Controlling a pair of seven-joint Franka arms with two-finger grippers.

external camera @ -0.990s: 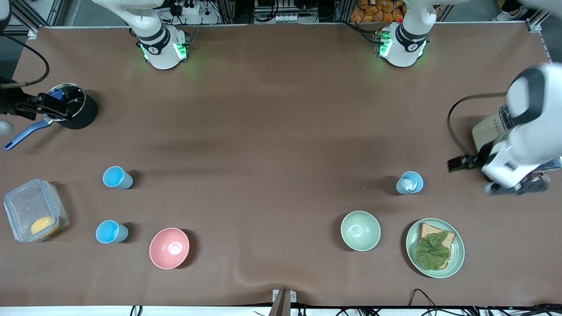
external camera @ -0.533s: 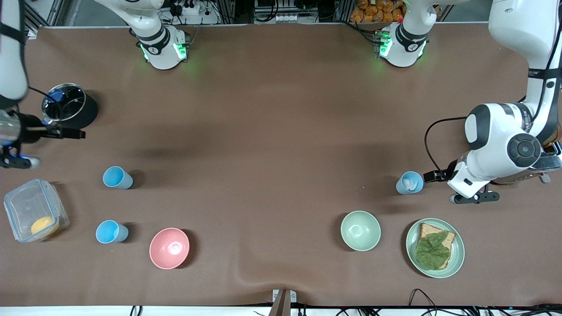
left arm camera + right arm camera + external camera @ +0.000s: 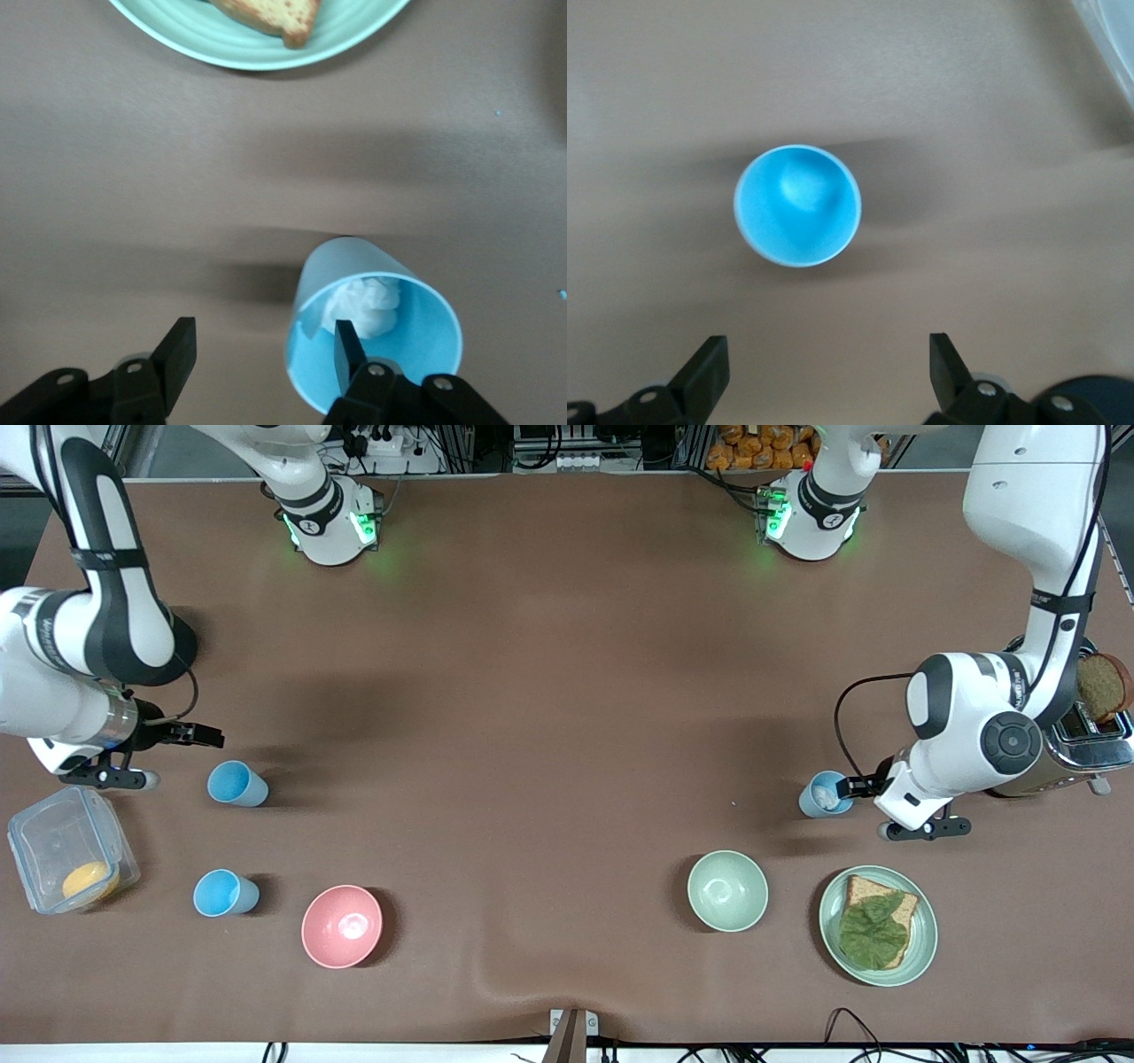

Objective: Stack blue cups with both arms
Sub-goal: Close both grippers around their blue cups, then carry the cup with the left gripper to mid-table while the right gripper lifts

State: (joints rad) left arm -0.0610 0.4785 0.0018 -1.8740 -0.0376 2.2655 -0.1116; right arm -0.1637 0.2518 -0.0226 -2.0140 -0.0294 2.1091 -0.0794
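Three light-blue cups stand on the brown table. One cup [image 3: 826,794] toward the left arm's end holds a crumpled white wad. My left gripper [image 3: 858,786] is open at that cup [image 3: 376,323]: one finger [image 3: 347,343] is over its mouth, the other [image 3: 180,350] outside, the cup's wall between them. Two empty cups stand toward the right arm's end, one [image 3: 236,784] farther from the front camera than the other [image 3: 224,893]. My right gripper [image 3: 200,735] is open and empty, still well above the table and short of the farther cup [image 3: 797,205]; it shows in the right wrist view [image 3: 826,363].
A pink bowl [image 3: 342,926] sits beside the nearer empty cup. A pale green bowl [image 3: 727,890] and a green plate [image 3: 921,948] with toast and a leaf lie nearer the front camera than the left gripper. A clear container [image 3: 66,841] and a toaster [image 3: 1085,735] stand at the table's ends.
The left arm has swung in and brought its open gripper onto the wad-filled cup's rim. The right arm has swung from the pot down toward the farther empty cup, still high above the table and short of it.
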